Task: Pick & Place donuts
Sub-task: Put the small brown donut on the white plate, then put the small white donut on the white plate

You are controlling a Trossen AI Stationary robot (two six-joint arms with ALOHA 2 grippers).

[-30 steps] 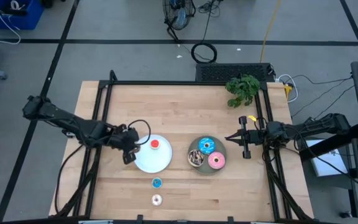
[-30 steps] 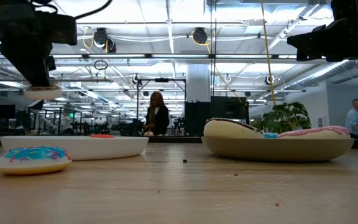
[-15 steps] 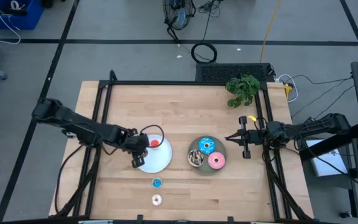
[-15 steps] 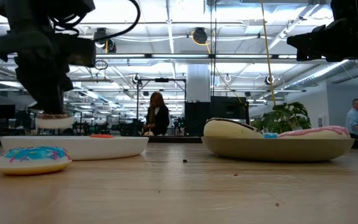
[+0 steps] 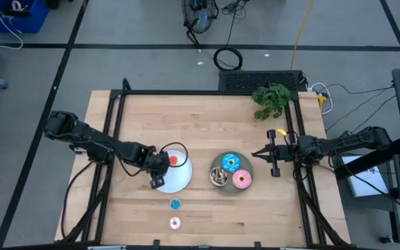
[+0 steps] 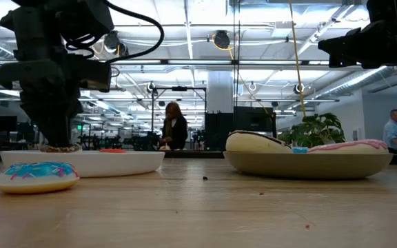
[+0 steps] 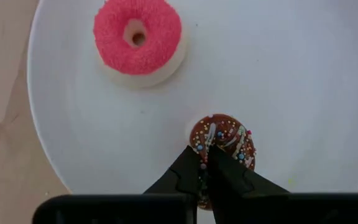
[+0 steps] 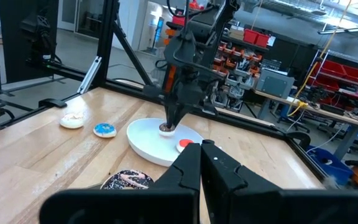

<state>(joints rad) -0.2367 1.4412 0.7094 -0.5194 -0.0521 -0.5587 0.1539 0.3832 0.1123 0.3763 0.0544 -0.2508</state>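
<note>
The desk (image 5: pixel 207 118) is made of pale wood boards with a black metal frame around it. A round white plate (image 5: pixel 179 177) with a smooth, shiny face is seen on it. The left gripper (image 7: pixel 205 167) is held low over this plate, and its dark jaws are nearly closed on the edge of a tiny brown donut (image 7: pixel 225 138). This little ring is set on the plate and is dotted with coloured sprinkles and pale stripes. A tiny red donut (image 7: pixel 138 36) with a rough, sugary top and a small hole is laid on the same plate, apart from the brown one.

Beside the white plate a round grey plate (image 5: pixel 221 165) is found. Three bigger rings are kept in it: a blue donut (image 5: pixel 230 163) with white stripes, a pink donut (image 5: pixel 242 179) and a brown donut (image 5: pixel 219 176) with sprinkles.

Two tiny rings are left on the bare wood near the front edge: a tiny blue donut (image 5: pixel 176 204) and a tiny white donut (image 5: pixel 175 223).

The right gripper (image 5: pixel 257 155) is held above the desk just beside the grey plate, with its jaws clenched on nothing. A leafy green plant (image 5: pixel 271 101) is seen at the far corner. No writing can be read.
</note>
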